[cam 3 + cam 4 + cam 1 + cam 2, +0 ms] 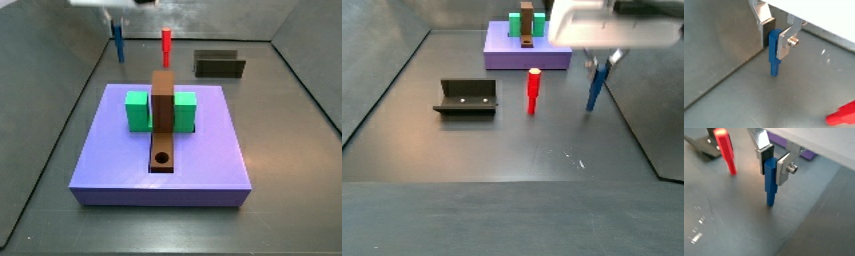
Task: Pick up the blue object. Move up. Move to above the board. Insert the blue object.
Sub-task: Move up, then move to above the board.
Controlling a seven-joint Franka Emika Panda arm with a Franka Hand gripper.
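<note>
The blue object (773,57) is a thin upright peg, seen in both wrist views (770,185) and both side views (118,42) (595,85). My gripper (774,40) (773,165) is shut on its upper end, one silver finger on each side. The peg's lower tip is at or just above the grey floor; I cannot tell which. The gripper body (603,35) hangs over it. The board (201,150) is a lavender slab some way from the gripper; it bears two green blocks (138,110) and a brown strip (163,110) with a round hole (163,158).
A red peg (166,45) (533,92) (727,150) stands upright beside the blue one. The dark fixture (465,97) (219,65) stands on the floor past the red peg. Grey walls enclose the floor on all sides.
</note>
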